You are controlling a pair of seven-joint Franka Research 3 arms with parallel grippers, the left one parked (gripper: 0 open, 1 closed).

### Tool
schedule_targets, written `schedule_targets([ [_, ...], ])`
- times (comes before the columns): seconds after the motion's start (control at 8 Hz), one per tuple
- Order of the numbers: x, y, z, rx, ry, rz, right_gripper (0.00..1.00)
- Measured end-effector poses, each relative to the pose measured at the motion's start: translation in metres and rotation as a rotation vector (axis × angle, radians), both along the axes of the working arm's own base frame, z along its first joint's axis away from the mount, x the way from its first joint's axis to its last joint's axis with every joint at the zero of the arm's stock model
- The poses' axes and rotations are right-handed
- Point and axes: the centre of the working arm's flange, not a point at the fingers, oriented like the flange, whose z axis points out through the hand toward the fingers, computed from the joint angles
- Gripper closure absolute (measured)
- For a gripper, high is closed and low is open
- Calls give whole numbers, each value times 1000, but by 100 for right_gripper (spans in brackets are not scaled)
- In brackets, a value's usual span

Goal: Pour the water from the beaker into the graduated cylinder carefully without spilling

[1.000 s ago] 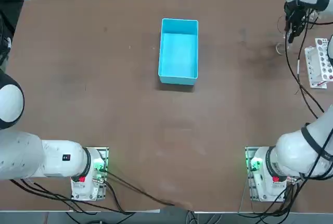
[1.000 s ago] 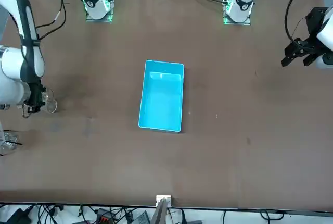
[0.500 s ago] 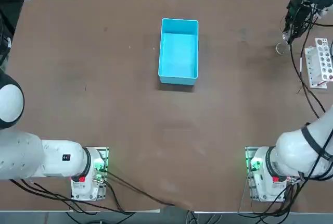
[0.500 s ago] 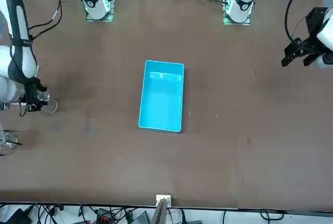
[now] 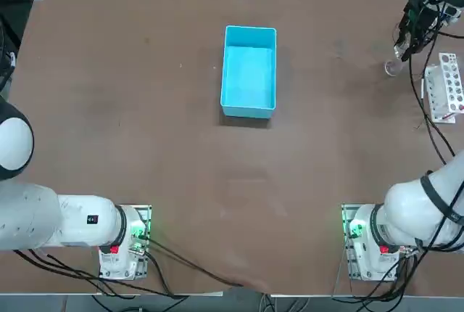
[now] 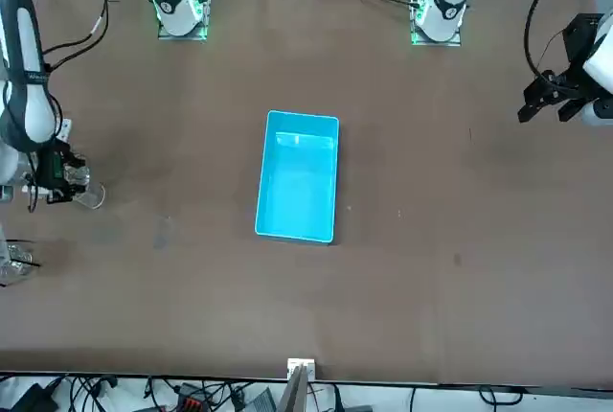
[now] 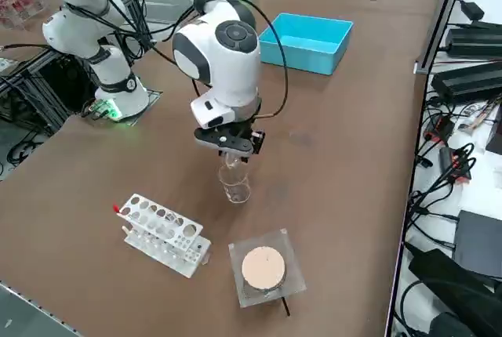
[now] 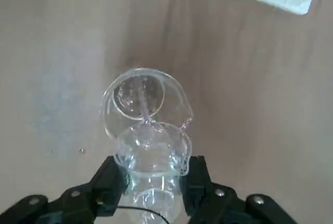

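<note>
While the beaker (image 8: 151,166) sits pinched between my right gripper (image 8: 152,182)'s two black fingers (image 8: 109,182), it is tipped only slightly and its lip hangs over the mouth of the graduated cylinder (image 8: 143,101), but I cannot make out any water running from the lip down into that wider glass. From the wrist camera the cylinder shows as a round clear ring with a pouring spout, standing upright on the brown table (image 8: 62,36) just below the beaker's rim; the two glass pieces overlap, and I cannot tell whether they touch. Seen from the right side, my gripper (image 7: 229,145) points down over the cylinder (image 7: 234,184), which stands near the middle of that view. Close by lies a white rack with holes (image 7: 163,235), and next to that a clear square plate carrying a tan disc (image 7: 262,267). Overhead, the cylinder (image 5: 392,67) stands just beside the rack (image 5: 445,92) at the far right of the table. Well apart from all this, toward the middle, sits an open blue box (image 5: 249,71).
</note>
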Motion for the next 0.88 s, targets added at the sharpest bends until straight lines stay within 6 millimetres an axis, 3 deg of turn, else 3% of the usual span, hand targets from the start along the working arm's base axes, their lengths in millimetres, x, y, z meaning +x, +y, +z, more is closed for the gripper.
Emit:
schedule_targets([
  [0.88, -2, -7, 0, 43, -14, 35, 39],
])
